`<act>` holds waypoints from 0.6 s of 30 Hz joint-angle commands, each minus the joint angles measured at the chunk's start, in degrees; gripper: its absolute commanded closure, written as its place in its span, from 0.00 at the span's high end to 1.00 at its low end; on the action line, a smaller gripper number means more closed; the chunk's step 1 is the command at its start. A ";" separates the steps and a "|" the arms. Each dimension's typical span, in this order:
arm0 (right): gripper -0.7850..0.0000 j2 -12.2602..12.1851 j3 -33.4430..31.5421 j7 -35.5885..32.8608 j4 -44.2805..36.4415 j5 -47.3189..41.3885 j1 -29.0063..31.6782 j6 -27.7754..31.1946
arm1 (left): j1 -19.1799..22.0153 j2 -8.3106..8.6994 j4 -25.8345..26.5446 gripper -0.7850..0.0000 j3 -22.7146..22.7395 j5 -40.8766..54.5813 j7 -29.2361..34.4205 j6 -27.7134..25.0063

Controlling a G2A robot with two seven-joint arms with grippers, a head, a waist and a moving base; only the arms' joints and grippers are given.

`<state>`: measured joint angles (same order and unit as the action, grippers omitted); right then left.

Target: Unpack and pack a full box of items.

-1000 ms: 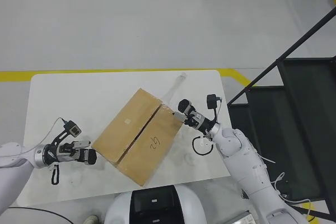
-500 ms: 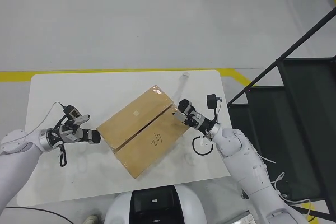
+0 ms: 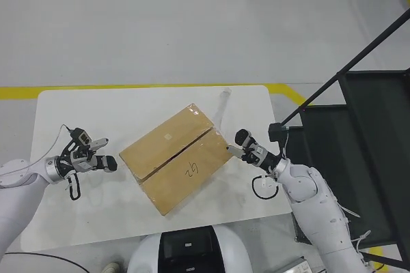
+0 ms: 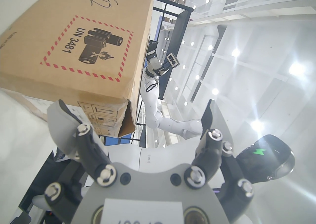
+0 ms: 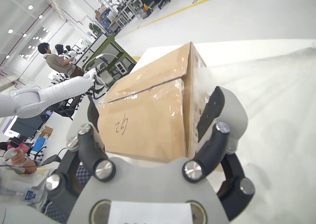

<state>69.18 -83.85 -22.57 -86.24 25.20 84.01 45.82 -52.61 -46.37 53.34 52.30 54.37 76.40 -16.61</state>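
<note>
— Where is the box (image 3: 176,160) now?
— At the middle of the counter (image 3: 75,109), closed and lying diagonally. It has turned a little since one second ago.
— And the left gripper (image 3: 111,164)?
— It has drawn back from the box's end. Its fingers (image 4: 61,121) are spread and hold nothing.
— The right gripper (image 3: 234,147)?
— It moved outward, fingers apart at the box's corner. Perhaps they touch it; I cannot tell.

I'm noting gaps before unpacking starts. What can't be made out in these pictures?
Contents of the cardboard box: top view and right wrist view, closed taped flaps cover them.
Whether the right gripper touches the box: right wrist view, the box's near end hides part of one finger.
Small labels on the box's end: left wrist view, partly behind a finger of the left gripper.
</note>
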 commanded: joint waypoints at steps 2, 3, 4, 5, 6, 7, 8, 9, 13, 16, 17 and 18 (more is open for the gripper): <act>1.00 -0.11 0.57 -0.95 1.07 -1.05 0.51 -0.85 | -1.22 0.35 1.56 1.00 1.07 -1.35 -0.88 0.59; 1.00 -0.11 1.04 -1.20 1.62 -0.91 0.31 -0.99 | -1.62 0.46 2.16 1.00 1.35 -1.76 -0.68 0.97; 1.00 -0.08 1.59 -1.21 2.18 -0.89 0.06 -1.10 | -1.92 0.54 2.70 1.00 1.61 -2.20 -0.74 1.38; 1.00 -0.02 2.26 -1.19 2.67 -1.02 -0.21 -1.07 | -2.17 0.56 3.35 1.00 1.71 -2.80 -1.24 1.92; 1.00 0.03 2.97 -1.28 3.05 -1.03 -0.48 -1.01 | -2.32 0.52 4.16 1.00 1.72 -3.41 -1.83 2.45; 1.00 0.10 3.72 -1.32 3.29 -1.12 -0.68 -0.92 | -2.43 0.47 4.79 1.00 1.72 -3.96 -2.28 2.98; 1.00 0.16 4.51 -1.49 3.44 -1.13 -0.84 -0.91 | -2.50 0.42 5.26 1.00 1.80 -4.33 -2.67 3.34; 1.00 0.20 5.23 -1.74 3.50 -0.73 -1.08 -0.95 | -2.54 0.35 5.69 1.00 1.83 -4.75 -3.14 3.65; 1.00 0.50 8.63 -2.30 3.16 0.01 -1.62 -0.95 | -2.56 -0.01 6.36 1.00 2.21 -5.73 -6.34 4.89; 1.00 0.75 11.07 -2.52 2.73 0.35 -1.99 -1.64 | -2.59 -0.16 5.87 1.00 3.03 -5.66 -8.36 5.52; 1.00 0.84 11.94 -2.65 2.52 0.62 -2.16 -1.86 | -2.68 -0.18 5.62 1.00 3.34 -5.61 -8.84 5.73; 1.00 0.94 12.91 -2.89 2.38 0.70 -2.27 -2.05 | -2.76 -0.21 5.40 1.00 3.64 -5.65 -9.37 5.81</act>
<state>70.04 -71.78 -25.25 -83.74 25.79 81.84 43.92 -55.28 -46.56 58.95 55.67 48.75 67.49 -10.89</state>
